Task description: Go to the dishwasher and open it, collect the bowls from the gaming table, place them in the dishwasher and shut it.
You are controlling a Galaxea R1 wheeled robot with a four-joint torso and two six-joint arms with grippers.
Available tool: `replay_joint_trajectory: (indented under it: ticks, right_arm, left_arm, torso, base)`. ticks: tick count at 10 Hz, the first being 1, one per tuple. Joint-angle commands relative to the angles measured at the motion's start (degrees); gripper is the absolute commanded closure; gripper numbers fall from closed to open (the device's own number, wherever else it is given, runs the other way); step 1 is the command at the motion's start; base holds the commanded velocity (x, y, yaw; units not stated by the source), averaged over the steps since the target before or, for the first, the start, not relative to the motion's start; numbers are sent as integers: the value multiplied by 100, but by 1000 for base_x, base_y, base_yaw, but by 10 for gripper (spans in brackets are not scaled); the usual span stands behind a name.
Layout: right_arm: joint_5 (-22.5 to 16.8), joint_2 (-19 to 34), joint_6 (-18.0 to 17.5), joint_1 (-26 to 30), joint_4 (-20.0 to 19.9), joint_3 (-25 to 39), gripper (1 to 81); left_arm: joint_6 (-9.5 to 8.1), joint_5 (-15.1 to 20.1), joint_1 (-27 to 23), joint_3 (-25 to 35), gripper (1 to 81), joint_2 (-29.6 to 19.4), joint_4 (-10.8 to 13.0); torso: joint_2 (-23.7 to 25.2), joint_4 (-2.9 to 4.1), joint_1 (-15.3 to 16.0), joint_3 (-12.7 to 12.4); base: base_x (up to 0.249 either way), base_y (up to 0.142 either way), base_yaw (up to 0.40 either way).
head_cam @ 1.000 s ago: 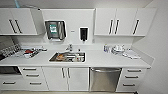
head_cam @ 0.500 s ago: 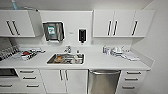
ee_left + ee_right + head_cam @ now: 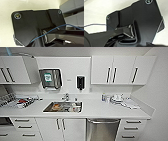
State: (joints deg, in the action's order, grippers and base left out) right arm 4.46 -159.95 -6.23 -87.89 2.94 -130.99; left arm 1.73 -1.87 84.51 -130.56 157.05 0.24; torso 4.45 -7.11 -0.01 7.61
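Facing the white kitchen counter (image 3: 100, 112), I see the shiny steel dishwasher with its long bar handle (image 3: 103, 129) under it, shut, just beside the steel sink (image 3: 63, 107), so I think I am on the first step: getting to it. It is low and in front of my pincers, well apart from them. I cannot tell if my pincers are apart or together; next I must come close and reach down for the bar.

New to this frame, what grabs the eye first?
Probably the steel sink set in the middle of the white counter, with things lying in its basin. Next comes the dishwasher, its steel front shut, under the counter just right of the sink between white cabinet doors and drawers. On the wall above hang a shiny paper towel dispenser and a small black soap dispenser.
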Motion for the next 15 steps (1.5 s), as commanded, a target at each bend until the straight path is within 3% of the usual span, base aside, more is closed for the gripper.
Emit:
replay_joint_trajectory:
  ticks: [1, 8, 15]
  right_arm:
    - [-297, 75, 8, 259, 58, 92, 10]
    - [-297, 75, 8, 259, 58, 92, 10]
    - [-297, 75, 8, 259, 58, 74, 10]
  left_arm:
    - [29, 292, -289, 74, 10, -86, 2]
    - [29, 292, -289, 74, 10, -95, 11]
    - [29, 292, -289, 74, 10, -86, 2]
  torso:
    - [0, 0, 1, 0]
    - [2, 0, 1, 0]
    - [2, 0, 1, 0]
  base:
    - [89, -84, 0]
    - [89, -10, 0]
    - [90, -65, 0]
